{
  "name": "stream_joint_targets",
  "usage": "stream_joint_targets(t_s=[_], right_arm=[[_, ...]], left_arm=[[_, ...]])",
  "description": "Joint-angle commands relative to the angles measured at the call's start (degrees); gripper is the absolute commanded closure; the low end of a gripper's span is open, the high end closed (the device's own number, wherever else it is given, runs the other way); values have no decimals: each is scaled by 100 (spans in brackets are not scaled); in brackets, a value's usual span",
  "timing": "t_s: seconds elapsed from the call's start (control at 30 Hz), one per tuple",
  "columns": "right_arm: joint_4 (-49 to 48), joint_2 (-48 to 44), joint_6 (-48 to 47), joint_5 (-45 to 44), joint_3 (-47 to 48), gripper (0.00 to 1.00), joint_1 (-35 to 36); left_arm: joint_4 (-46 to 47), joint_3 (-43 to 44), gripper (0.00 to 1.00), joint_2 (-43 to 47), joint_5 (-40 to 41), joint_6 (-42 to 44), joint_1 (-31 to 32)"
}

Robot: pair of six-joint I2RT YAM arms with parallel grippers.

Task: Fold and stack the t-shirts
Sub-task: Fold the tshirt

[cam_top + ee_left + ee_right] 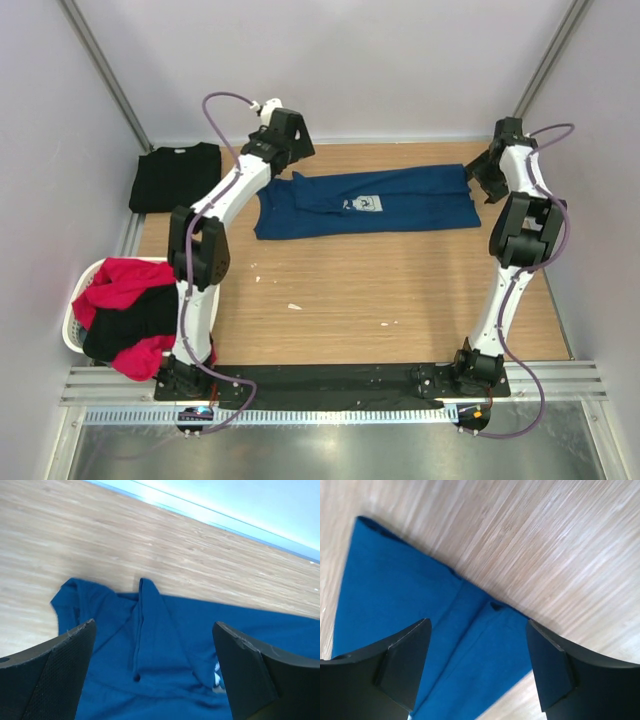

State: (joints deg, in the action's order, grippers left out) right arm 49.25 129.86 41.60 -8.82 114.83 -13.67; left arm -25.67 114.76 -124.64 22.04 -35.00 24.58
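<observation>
The navy blue t-shirt (pixel 380 205) with a pale square print lies folded lengthwise in a long strip across the far middle of the table. My left gripper (pixel 283 150) is open above its left end, the blue cloth (pixel 155 655) well below the jaws. My right gripper (pixel 480 178) is open above its right end, over the cloth's edge (pixel 470 645). A folded black t-shirt (pixel 175 176) lies at the far left. Red and black t-shirts (pixel 130 315) fill a white basket at the near left.
The white basket (pixel 72 335) stands on the table's near left corner by the left arm's base. Grey walls close the back and sides. Small white scraps (pixel 294 306) lie on the wooden table (pixel 380 290).
</observation>
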Motion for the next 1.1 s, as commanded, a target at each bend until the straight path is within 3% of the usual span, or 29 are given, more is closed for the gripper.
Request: stream_joint_targets(t_s=[0.0, 0.1, 0.23, 0.27, 0.4, 0.47, 0.7, 0.77, 1.07], right_arm=[[111, -856, -423, -93, 233, 17, 66], [-125, -1199, -1229, -138, 224, 11, 478], [-820, -1420, -2696, 457, -47, 5, 1803], [-1012, -1420, -2919, 408, -100, 5, 2433], [-1627, -1236, -3483, 354, -250, 4, 3517], [-1996, -1087, -3423, 686, -242, 5, 3748], [-2333, -111, -3703, 1083, 372, 18, 4390], [-2219, 205, -3791, 1102, 558, 22, 4540], [-2297, 566, -3967, 1339, 690, 24, 4812]], left_arm=[[-649, 135, 0, 747, -305, -444, -216], [-685, -733, 0, 1257, -771, -839, -278], [-274, -2096, 0, 1670, -1420, -1456, -400], [-150, -2603, 0, 1836, -1709, -1535, -436], [527, -3545, 2, 2110, -2124, -1475, -533], [852, -3793, 5, 2137, -2178, -1360, -559], [1249, -4242, 43, 1856, -2670, -1290, -770], [1231, -4260, 49, 1750, -2705, -1220, -788], [1108, -4392, 57, 1487, -2696, -1149, -867]])
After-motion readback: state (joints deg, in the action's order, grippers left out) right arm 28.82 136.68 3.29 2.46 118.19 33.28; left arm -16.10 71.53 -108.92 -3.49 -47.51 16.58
